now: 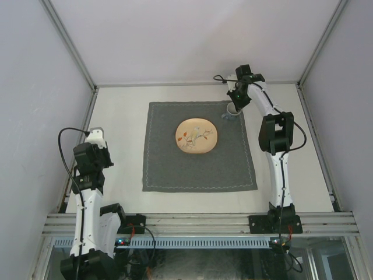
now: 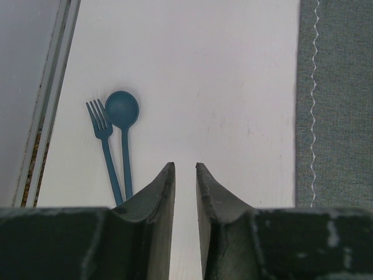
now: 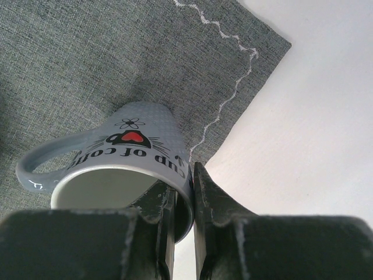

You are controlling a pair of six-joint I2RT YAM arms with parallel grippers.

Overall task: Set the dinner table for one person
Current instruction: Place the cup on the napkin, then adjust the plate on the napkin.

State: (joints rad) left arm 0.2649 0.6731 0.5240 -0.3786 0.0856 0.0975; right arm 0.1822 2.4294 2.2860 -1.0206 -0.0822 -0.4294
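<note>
Cut off in the right wrist view: lettering on the grey mug [image 3: 134,140], readable only as "cup of co", and the near rim, lost behind the gripper body. From above, mostly in view, only its edge covered by the right gripper, at the far right corner of the grey stitched cloth [image 1: 175,169]. Cannot tell whether the mug's base touches the cloth or hangs just above it. In the left wrist view, hidden behind the left finger: the handle ends of a blue fork [image 2: 105,143] and a blue spoon [image 2: 123,125]

Inside the mug: white inner wall and one finger of the right gripper [image 3: 185,175]. On the round plate [image 1: 197,136], near the middle of the cloth: a painted twig with red leaves

Right gripper clamped on the mug wall opposite the handle, one finger inside and one outside. Left gripper [image 2: 185,166] parted by a narrow gap, holding nothing, above bare dinner table [image 2: 221,87] left of the cloth's stitched edge. Fork and spoon flat on the dinner table, side by side, just ahead and to the left of the left fingertips, close to the left rail. Dinner table under both arms, with the cloth lying on its middle
</note>
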